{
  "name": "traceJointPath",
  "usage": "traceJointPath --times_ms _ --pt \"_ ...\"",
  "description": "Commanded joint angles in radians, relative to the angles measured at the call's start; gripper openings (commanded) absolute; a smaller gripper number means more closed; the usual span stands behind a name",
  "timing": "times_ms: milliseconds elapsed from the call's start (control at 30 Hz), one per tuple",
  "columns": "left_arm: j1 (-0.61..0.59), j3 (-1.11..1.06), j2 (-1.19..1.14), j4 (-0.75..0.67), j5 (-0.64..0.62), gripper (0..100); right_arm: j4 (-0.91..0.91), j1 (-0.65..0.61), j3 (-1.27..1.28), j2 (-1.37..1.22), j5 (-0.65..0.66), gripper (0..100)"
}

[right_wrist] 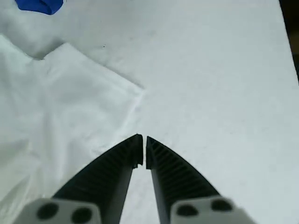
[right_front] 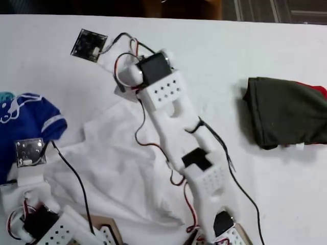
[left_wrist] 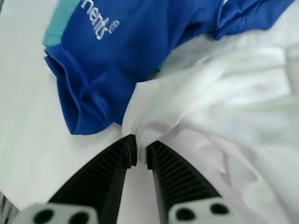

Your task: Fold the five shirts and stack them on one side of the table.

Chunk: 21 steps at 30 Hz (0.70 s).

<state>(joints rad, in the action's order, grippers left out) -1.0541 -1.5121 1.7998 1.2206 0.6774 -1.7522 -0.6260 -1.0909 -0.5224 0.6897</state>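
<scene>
A white shirt (right_front: 115,168) lies spread and rumpled on the table's left half. A blue shirt (right_front: 25,120) is bunched at its left edge. At the right lies a folded dark green shirt (right_front: 283,112) on top of a red one (right_front: 319,91). My left gripper (left_wrist: 138,151) is shut on a pinched-up edge of the white shirt (left_wrist: 224,93), right beside the blue shirt (left_wrist: 126,42). My right gripper (right_wrist: 140,151) is shut beside the hem of the white shirt (right_wrist: 70,102), near its corner, and its tips are empty over bare table.
The right arm (right_front: 173,127) stretches diagonally across the table's middle, over the white shirt, trailing cables. The left arm (right_front: 30,173) stands at the near left corner. Bare white table (right_front: 230,56) lies between the arm and the folded stack.
</scene>
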Motion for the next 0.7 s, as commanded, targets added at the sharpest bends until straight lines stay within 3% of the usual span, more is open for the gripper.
traceJointPath --times_ms 0,167,267,500,667 --pt "0.012 0.038 0.023 -0.021 0.002 3 0.012 0.021 0.097 0.071 -0.012 1.9" --pt "0.012 0.038 0.023 -0.017 0.002 3 0.203 0.044 0.163 -0.048 -0.072 1.9" --pt "0.012 0.038 0.023 -0.017 0.002 3 0.265 0.007 0.163 -0.162 -0.025 1.9" --pt "0.006 0.038 0.023 -0.017 0.002 3 0.22 -0.022 0.161 -0.407 0.21 1.9" --pt "0.009 0.038 0.023 -0.017 0.002 3 0.124 -0.022 0.161 -0.45 0.279 1.9"
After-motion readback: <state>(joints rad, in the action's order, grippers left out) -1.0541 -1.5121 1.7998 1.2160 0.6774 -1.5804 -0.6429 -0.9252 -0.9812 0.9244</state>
